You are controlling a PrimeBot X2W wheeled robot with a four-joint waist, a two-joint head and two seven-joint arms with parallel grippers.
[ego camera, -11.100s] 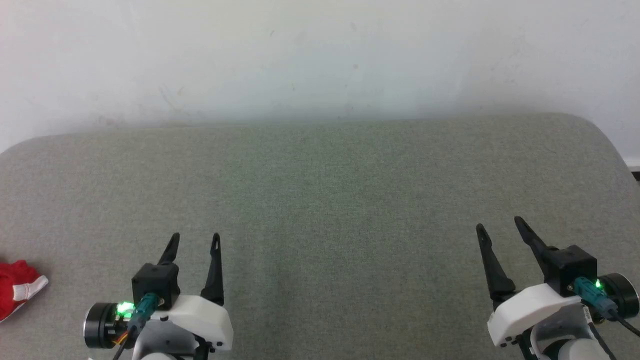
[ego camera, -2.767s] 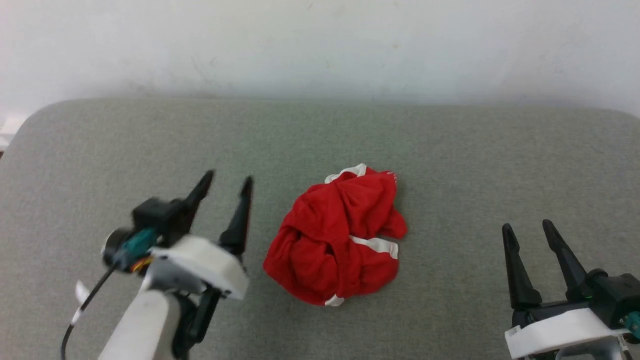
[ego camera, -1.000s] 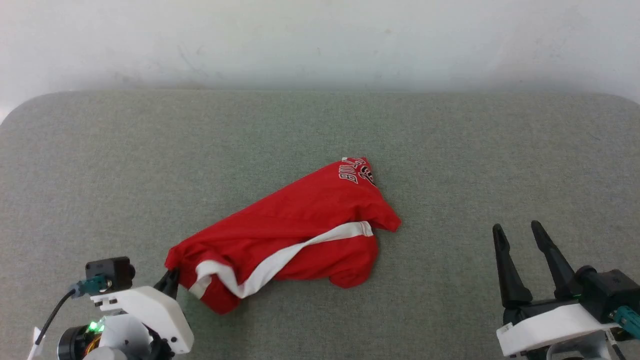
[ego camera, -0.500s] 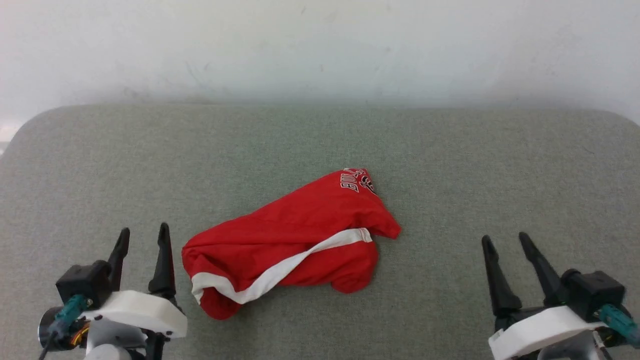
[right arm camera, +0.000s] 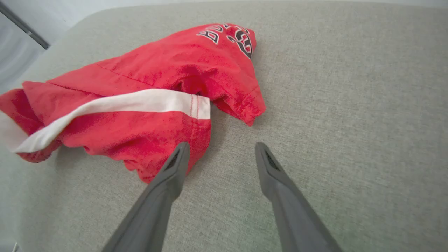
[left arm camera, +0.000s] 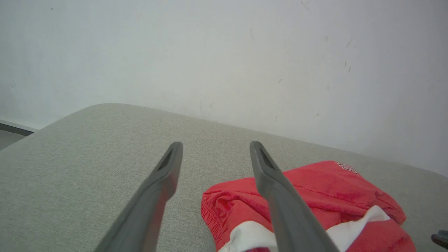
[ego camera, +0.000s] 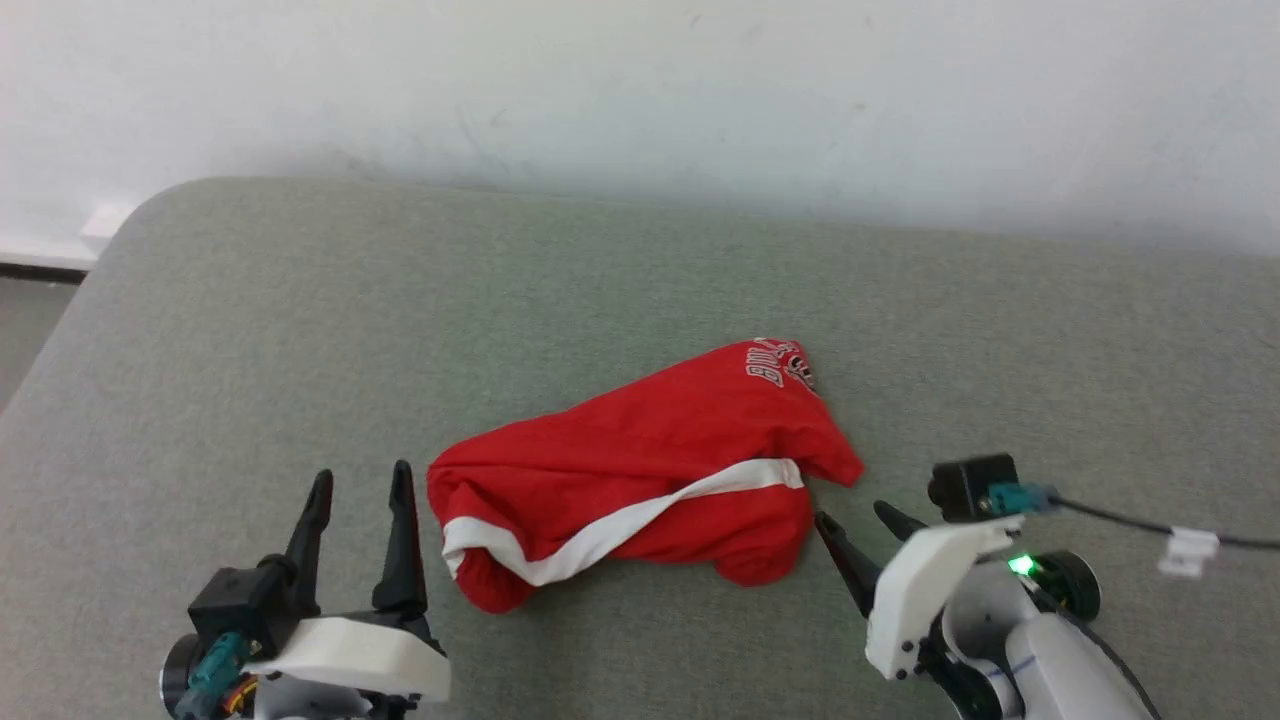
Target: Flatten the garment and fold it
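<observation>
Since I let go: my left pincer (ego camera: 362, 470) stands open just left of the garment (ego camera: 640, 470).
Right pincer (ego camera: 851, 512): open, now moved up close to its right edge.
Garment: stretched out but crumpled on the grey cushion (ego camera: 300, 330); flattening unfinished.

Hidden and cropped parts of the garment (ego camera: 640, 470)
Its lettering (right arm camera: 227, 36) curls over a fold at the far end, unreadable whole; in the left wrist view its striped end runs off the bottom edge behind a finger (left arm camera: 280, 196) of the left gripper (left arm camera: 216, 147).
</observation>
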